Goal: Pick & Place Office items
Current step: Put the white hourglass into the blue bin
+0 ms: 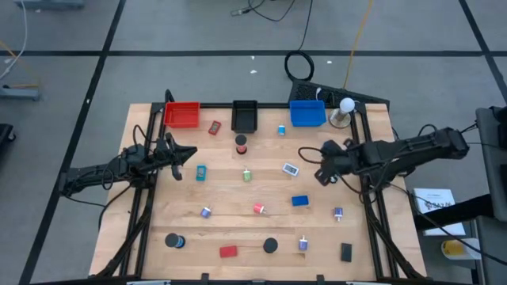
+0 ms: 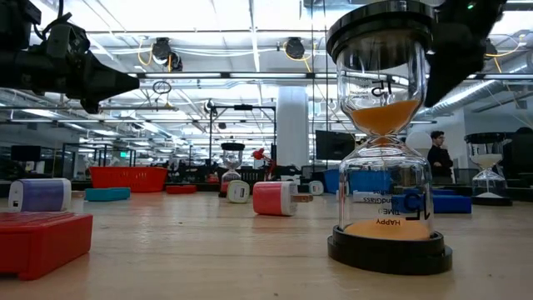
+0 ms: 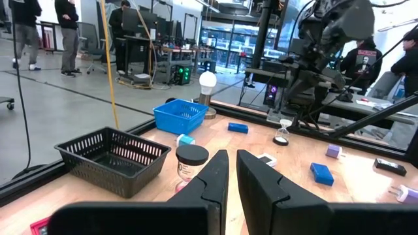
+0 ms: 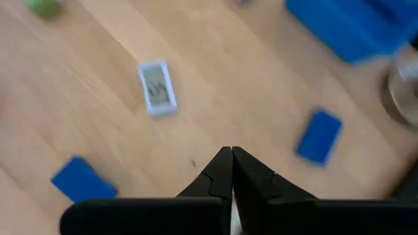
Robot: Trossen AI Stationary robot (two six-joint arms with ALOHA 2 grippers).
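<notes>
Small office items lie scattered on the wooden table: a white-and-blue piece, a blue block, a teal piece, a red block, a black block, purple pieces and black-capped hourglasses. My left gripper hovers at the table's left, in front of the red tray, open by a narrow gap and empty. My right gripper hovers at the right, beside the white-and-blue piece, shut and empty.
Three trays stand along the far edge: red, black and blue, with a white ball lamp beside the blue one. An hourglass stands close to the near edge. People stand in the room beyond.
</notes>
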